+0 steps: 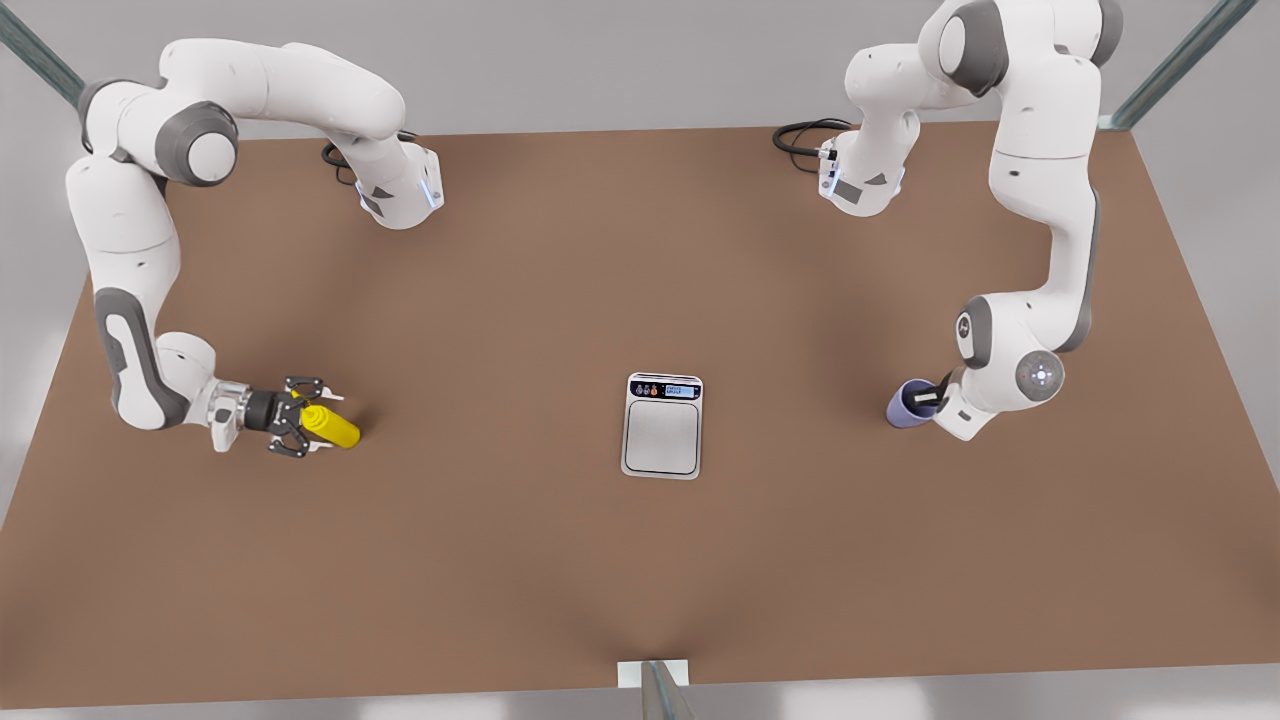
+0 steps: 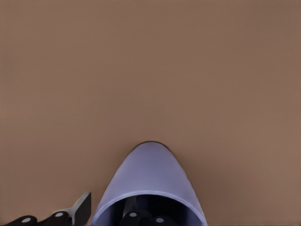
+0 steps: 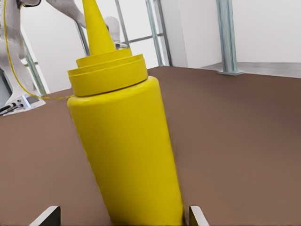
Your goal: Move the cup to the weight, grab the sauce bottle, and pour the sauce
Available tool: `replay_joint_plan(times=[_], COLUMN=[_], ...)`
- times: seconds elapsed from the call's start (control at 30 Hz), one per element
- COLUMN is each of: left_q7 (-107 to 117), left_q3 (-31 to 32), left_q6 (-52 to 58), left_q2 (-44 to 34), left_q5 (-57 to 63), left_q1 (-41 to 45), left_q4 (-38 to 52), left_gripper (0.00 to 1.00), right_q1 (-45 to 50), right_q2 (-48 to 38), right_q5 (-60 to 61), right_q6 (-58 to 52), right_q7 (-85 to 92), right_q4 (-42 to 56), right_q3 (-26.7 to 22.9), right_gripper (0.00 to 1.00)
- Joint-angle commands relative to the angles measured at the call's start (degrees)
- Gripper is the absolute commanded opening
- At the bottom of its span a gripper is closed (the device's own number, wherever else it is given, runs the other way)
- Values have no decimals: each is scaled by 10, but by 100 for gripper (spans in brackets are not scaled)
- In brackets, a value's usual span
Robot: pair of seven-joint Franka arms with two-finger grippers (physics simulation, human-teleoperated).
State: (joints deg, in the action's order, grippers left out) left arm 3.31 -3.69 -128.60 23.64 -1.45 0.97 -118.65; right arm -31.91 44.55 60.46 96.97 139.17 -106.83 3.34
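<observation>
Two arms work one brown tabletop (image 1: 500, 560). The left gripper (image 1: 932, 398), at about three o'clock in the front view, reaches the cup (image 1: 905, 405); the right gripper (image 1: 300, 417), at about nine o'clock, is at the sauce bottle (image 1: 332, 426). The scale (image 1: 662, 426) lies flat near the centre, its display strip toward twelve o'clock and its plate bare, well apart from both.

Left gripper: in the left wrist view one finger (image 2: 81, 209) lies outside the wall of the cup (image 2: 149, 176) and another sits inside its mouth, so the fingers straddle the rim; whether they are clenched on it cannot be told. The cup rests on the tabletop.

Right gripper: in the right wrist view the two fingertips (image 3: 46, 215) flank the base of the bottle (image 3: 127, 155) with a gap on each side, so the fingers are released. The bottle stands upright, nozzle up.

Step in hand, as judged: carrying the cup to the scale. To do it well, pinch the wall firmly before lifting, keep the mouth level, travel toward nine o'clock and set the cup on the middle of the plate, clear of the display. The right arm should close squarely on the bottle body, low enough to avoid tipping it, and wait until the cup is seated before pouring.
</observation>
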Motion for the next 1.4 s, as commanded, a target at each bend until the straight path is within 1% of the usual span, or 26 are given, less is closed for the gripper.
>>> replay_joint_plan(times=[0.0, 0.03, 0.13, 0.43, 0.5, 0.6, 0.63, 0.67, 0.73, 0.8, 0.87, 0.9, 0.93, 0.97, 1.03, 1.07, 1.17, 1.2, 1.23, 1.3, 1.37], left_q7=[-1, -1, 0, 3, 26, 78, 109, 136, 188, 297, 369, 394, 410, 435, 477, 494, 536, 543, 566, 588, 588], left_q3=[0, 0, 0, 0, 1, 26, 26, 27, 42, 42, 42, 42, 42, 42, 46, 60, 70, 70, 70, 70, 71], left_q6=[0, 1, 3, 3, 3, 37, 37, 38, 45, 57, 59, 61, 75, 93, 99, 99, 97, 96, 94, 92, 91], left_q2=[0, 0, -1, -3, -13, -12, -3, 4, 22, 55, 84, 92, 92, 92, 90, 89, 93, 106, 133, 158, 165], left_q5=[1, 1, 1, 1, 1, -1, -1, -9, -61, -62, -66, -73, -91, -95, -95, -101, -120, -137, -137, -136, -135], left_q1=[0, -1, 0, 0, 0, 19, 44, 61, 100, 153, 185, 201, 229, 253, 279, 280, 282, 282, 284, 291, 303], left_q4=[0, 0, 6, 23, 36, 103, 127, 143, 182, 239, 284, 294, 291, 291, 292, 293, 306, 323, 349, 381, 385], left_gripper=[28, 25, 23, 21, 21, 21, 21, 21, 21, 21, 21, 21, 21, 21, 21, 21, 21, 21, 21, 21, 21], right_q1=[0, 0, 10, 29, 33, 33, 33, 33, 36, 37, 37, 37, 37, 37, 37, 36, 36, 36, 36, 36, 37], right_q2=[0, 0, 5, 6, 9, 9, 9, 9, 9, 9, 9, 9, 9, 8, 8, 8, 7, 7, 6, 5, 5], right_q5=[0, 5, 22, 53, 54, 57, 57, 57, 60, 62, 64, 64, 65, 65, 65, 65, 65, 65, 65, 65, 65], right_q6=[1, 1, 3, 9, 9, 9, 9, 9, 8, 8, 7, 7, 7, 7, 7, 7, 6, 6, 6, 6, 6], right_q7=[0, 0, 0, 0, 0, 0, 0, 0, 0, -1, -1, -1, -1, -1, -2, -2, -4, -4, -6, -7, -8], right_q4=[0, 2, 9, 15, 15, 15, 15, 15, 15, 15, 17, 17, 17, 17, 17, 17, 18, 21, 21, 22, 22], right_q3=[0, 0, 0, 0, 0, 0, 0, 0, 0, 2, 3, 3, 3, 3, 4, 3, 3, 3, 3, 3, 4], right_gripper=[100, 100, 100, 100, 100, 100, 84, 80, 78, 72, 72, 69, 68, 63, 61, 60, 58, 58, 58, 57, 57])
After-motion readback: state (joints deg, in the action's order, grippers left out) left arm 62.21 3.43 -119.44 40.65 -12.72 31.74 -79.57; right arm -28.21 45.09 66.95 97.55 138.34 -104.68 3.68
